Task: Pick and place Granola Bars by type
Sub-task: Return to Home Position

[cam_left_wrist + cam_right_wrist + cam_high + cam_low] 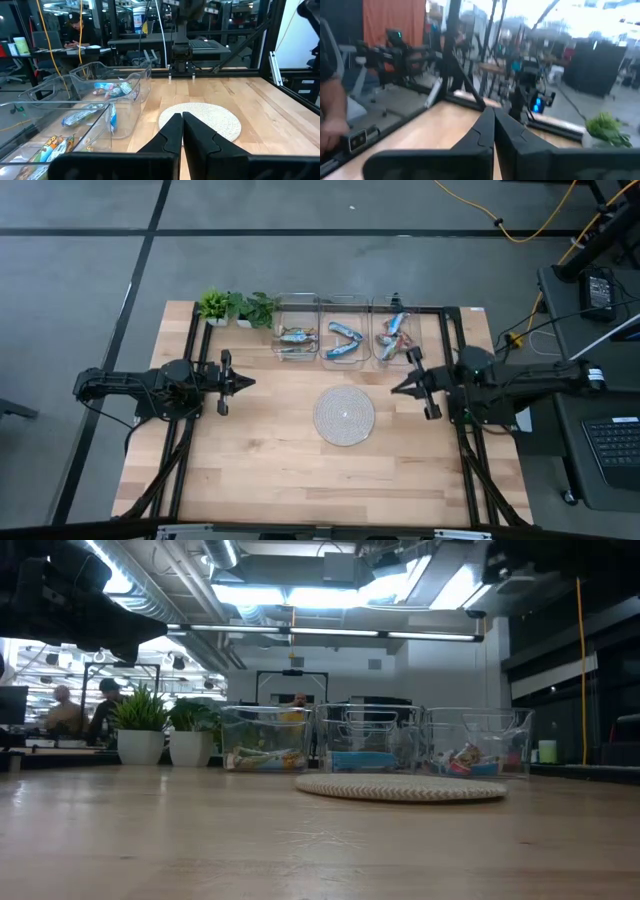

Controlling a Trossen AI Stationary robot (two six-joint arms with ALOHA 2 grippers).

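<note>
The sorting looked finished. Every one of the granola bars [345,340] in view lay inside one of three clear bins, and none showed on the round woven mat [344,415] or in either gripper.

The left gripper [243,383] and the right gripper [400,388] pointed at each other across the table [260,480] with the mat between their tips. Each had its fingers pressed together and held nothing. Judging by that, only parking the arms was left.

The bins stood in a row beyond the fingertips, at the table's far edge. The left bin [297,305] was nearest the left gripper, the right bin [395,304] nearest the right gripper, and the middle bin [345,302] sat between them.

The bars were small, flat and shiny. Those in the bin closest to the left gripper [52,147] showed yellow print, the middle ones [80,117] were blue, and the farthest [112,90] mixed blue, white and red.
</note>
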